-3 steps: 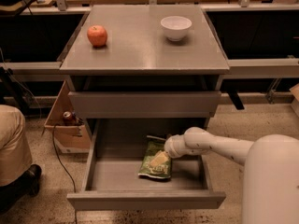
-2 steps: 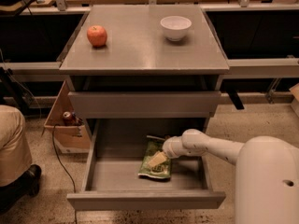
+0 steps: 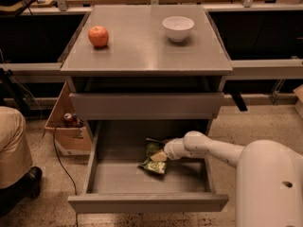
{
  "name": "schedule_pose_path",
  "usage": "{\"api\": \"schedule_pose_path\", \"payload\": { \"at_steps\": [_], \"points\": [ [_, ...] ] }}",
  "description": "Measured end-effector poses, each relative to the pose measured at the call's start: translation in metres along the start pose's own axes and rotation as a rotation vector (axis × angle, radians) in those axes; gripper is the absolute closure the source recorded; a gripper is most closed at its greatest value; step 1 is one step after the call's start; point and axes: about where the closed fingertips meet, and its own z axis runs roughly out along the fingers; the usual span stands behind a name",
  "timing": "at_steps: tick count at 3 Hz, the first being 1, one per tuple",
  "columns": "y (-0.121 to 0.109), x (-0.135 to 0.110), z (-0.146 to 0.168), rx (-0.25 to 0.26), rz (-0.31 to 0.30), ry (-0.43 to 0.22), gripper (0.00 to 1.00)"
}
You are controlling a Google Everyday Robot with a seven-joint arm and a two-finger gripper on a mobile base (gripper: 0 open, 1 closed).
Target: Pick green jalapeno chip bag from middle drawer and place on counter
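The middle drawer (image 3: 147,203) is pulled wide open below the cabinet. The green jalapeno chip bag (image 3: 154,161) lies on its floor, right of centre. My white arm reaches in from the lower right and my gripper (image 3: 162,151) is down at the bag's upper right part, touching or almost touching it. The arm's end hides part of the bag. The counter (image 3: 142,46) is the flat grey cabinet top above.
A red apple (image 3: 98,36) stands at the counter's left and a white bowl (image 3: 178,28) at its back right. A shut grey drawer front (image 3: 147,105) sits above the open drawer. A cardboard box (image 3: 66,126) and a seated person's leg (image 3: 13,150) are at the left.
My arm has pushed slightly further left into the drawer toward the bag. The bag has been pushed and crumpled.
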Motion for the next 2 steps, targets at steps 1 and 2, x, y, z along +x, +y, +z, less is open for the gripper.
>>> {"api": "schedule_pose_path", "payload": {
  "at_steps": [1, 2],
  "points": [
    [0.004, -0.013, -0.012, 0.018, -0.026, -0.023, 0.72],
    [0.019, -0.028, -0.03, 0.017, -0.058, -0.044, 0.94]
  ]
}}
